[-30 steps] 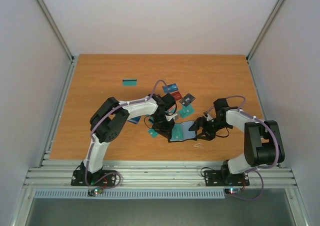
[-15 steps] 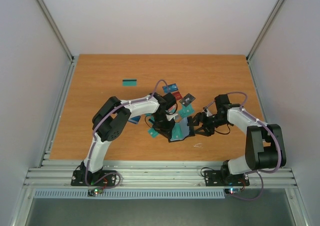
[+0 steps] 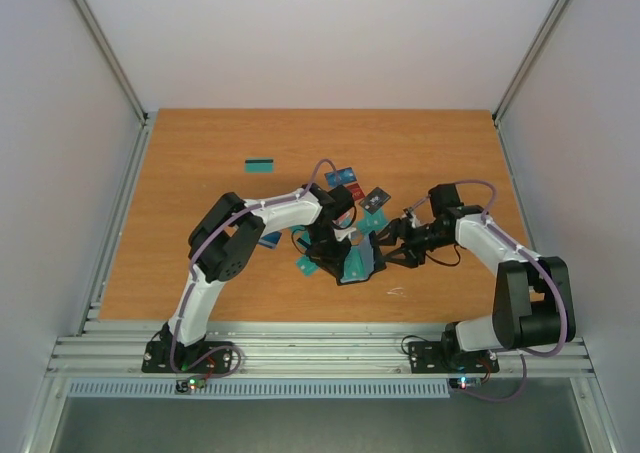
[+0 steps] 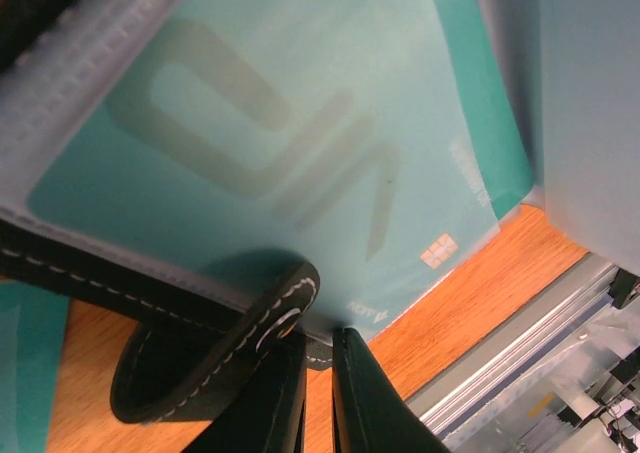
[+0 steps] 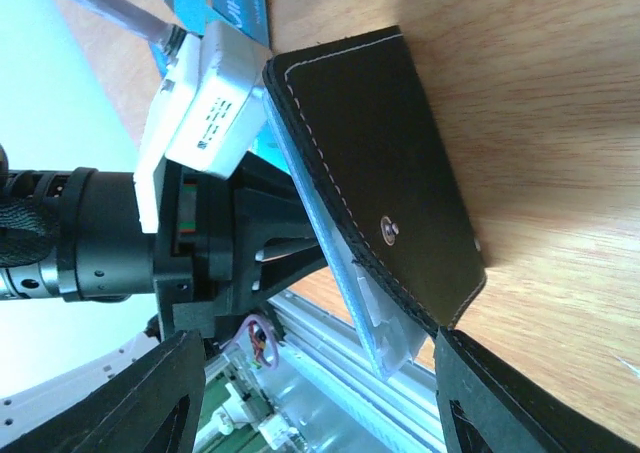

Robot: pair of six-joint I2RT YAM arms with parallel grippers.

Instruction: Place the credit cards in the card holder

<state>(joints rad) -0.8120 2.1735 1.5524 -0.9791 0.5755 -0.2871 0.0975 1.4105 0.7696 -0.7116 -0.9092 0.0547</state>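
I see the card holder (image 5: 380, 163) standing half open on the table (image 3: 200, 143), its black cover tilted up and the clear sleeves showing at its edge. One teal card (image 4: 300, 123) already sits inside a sleeve, almost fully in.

My left gripper (image 4: 318, 373) has its jaws nearly together, pinching the black stitched edge of the holder just beside the strap loop. My right gripper (image 5: 318, 341) is on the other side of the holder. Its jaws are spread wide with the cover between them, and I see nothing clamped in them.

The rest of the credit cards lie around the holder. A loose teal card (image 3: 305, 266) is just to its left, and a blue card (image 3: 341, 176), a red card (image 3: 352, 191) and a dark grey card (image 3: 375, 200) are behind it. A striped teal card (image 3: 260, 165) lies well apart on the far left.

I judge the step in hand is moving the cover while the left side anchors it. To do it well, I would hold the left pinch firm and low, and push the cover slowly with one right finger (not squeeze it). I would also watch that the seated card does not slide out of the sleeve.
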